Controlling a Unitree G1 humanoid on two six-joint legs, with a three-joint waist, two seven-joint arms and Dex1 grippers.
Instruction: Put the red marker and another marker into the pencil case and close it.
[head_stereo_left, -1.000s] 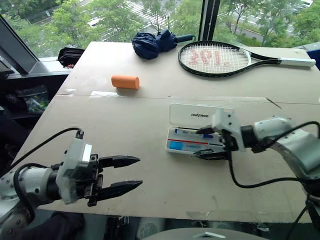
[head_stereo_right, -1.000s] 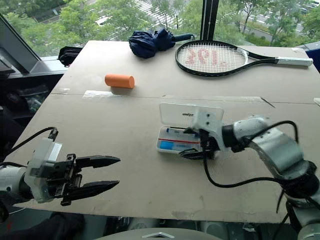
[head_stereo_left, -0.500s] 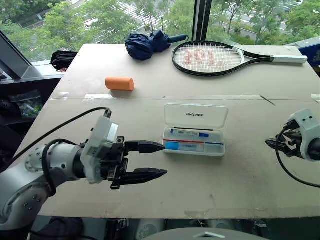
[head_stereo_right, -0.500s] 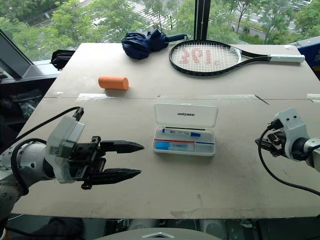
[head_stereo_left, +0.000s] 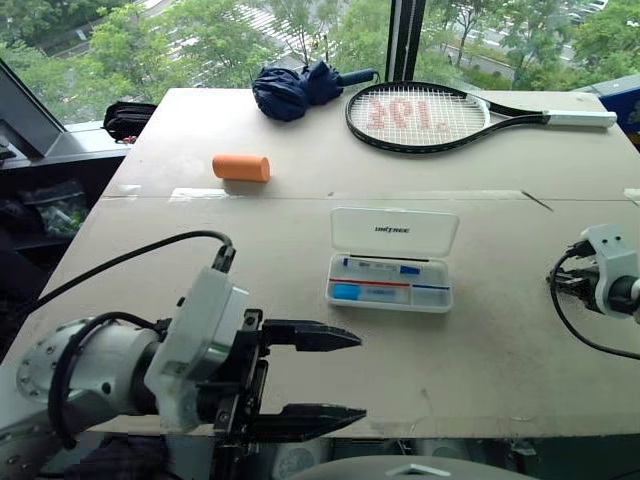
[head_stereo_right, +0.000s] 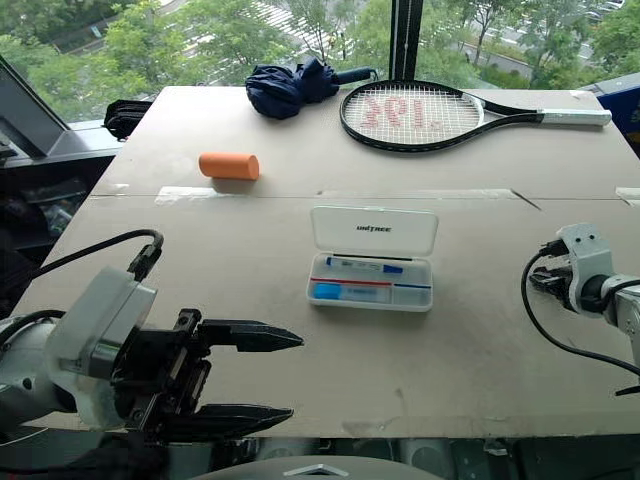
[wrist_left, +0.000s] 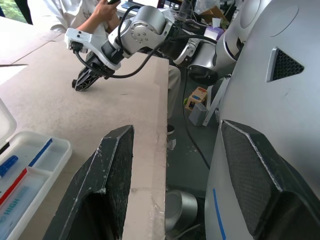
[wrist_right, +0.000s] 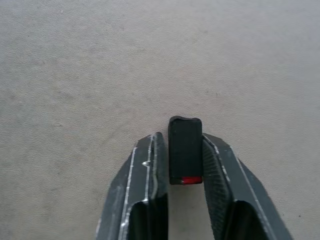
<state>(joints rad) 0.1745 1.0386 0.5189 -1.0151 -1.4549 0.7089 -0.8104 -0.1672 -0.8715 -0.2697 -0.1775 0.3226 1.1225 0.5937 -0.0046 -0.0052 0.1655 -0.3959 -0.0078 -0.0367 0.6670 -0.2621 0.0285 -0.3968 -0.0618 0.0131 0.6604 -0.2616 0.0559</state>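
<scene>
Translucent pencil case (head_stereo_left: 391, 266) holds two markers; right gripper (wrist_right: 184, 150) clamps one red marker (wrist_right: 185, 150); left gripper (head_stereo_left: 320, 375) gapes.

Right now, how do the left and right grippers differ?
The left gripper has its black fingers spread wide with nothing between them; the right gripper has its fingers closed on a small black object with a red band. The left gripper sits at the near edge of the beige table, left of the open translucent-white plastic pencil case; the right gripper is at the table's right side, fingers angled down. Both stand apart from the case.
</scene>
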